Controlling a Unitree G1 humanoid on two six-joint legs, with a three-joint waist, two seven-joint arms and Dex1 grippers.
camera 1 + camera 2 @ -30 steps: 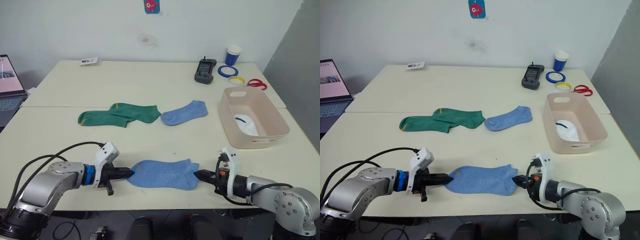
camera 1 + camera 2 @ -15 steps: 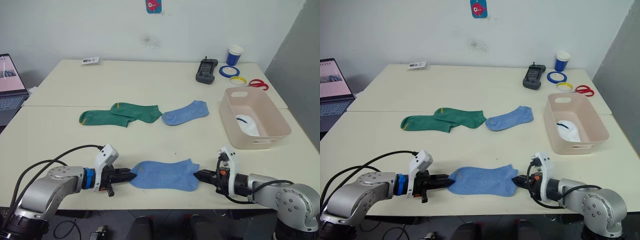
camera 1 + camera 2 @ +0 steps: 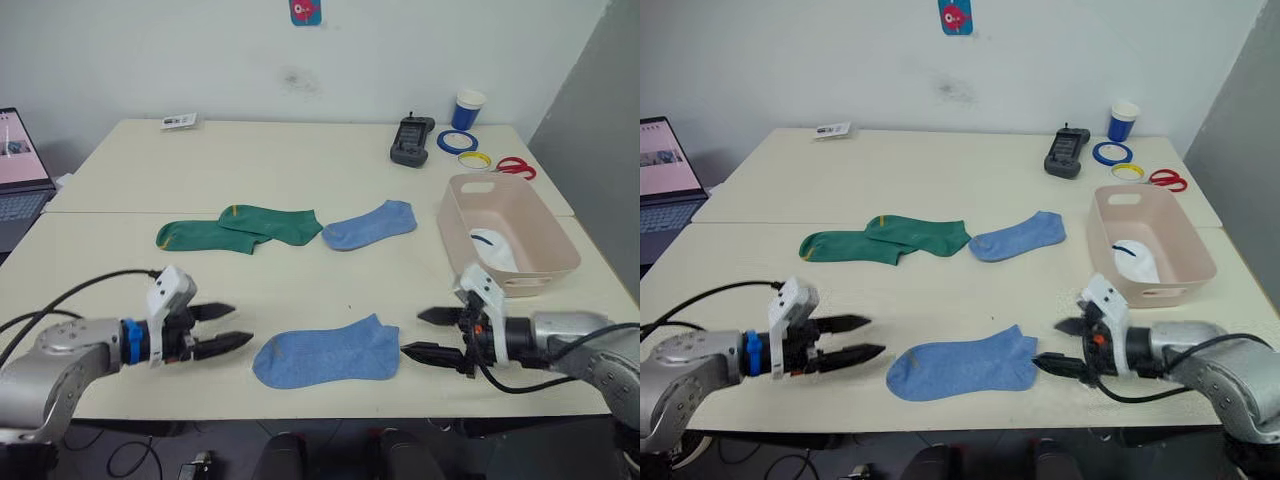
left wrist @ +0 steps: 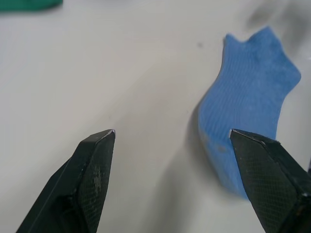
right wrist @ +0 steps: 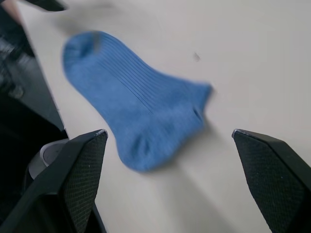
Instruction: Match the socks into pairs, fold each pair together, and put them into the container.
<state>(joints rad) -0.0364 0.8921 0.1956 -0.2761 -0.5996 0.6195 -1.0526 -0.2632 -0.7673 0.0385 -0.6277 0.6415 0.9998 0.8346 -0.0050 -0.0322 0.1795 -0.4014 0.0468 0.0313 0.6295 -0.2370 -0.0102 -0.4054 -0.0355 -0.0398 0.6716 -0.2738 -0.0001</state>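
Note:
A light blue sock (image 3: 325,352) lies flat near the table's front edge, free of both grippers. My left gripper (image 3: 238,324) is open just left of its toe end, and my right gripper (image 3: 412,333) is open just right of its cuff end. Each wrist view looks past that arm's spread fingers at this sock (image 4: 248,102) (image 5: 141,107). A second light blue sock (image 3: 370,224) lies mid-table beside two overlapping green socks with yellow trim (image 3: 240,228). The pink container (image 3: 450,215) stands at the right with a white sock (image 3: 492,247) inside.
A laptop (image 3: 20,170) sits at the far left edge. At the back right are a black device (image 3: 410,140), a blue cup (image 3: 466,108), tape rolls (image 3: 455,142) and red scissors (image 3: 515,167). A small card (image 3: 178,122) lies at the back left.
Both grippers were shut on the ends of the near blue sock. They have opened, let it go and drawn back outward, leaving it flat on the table.

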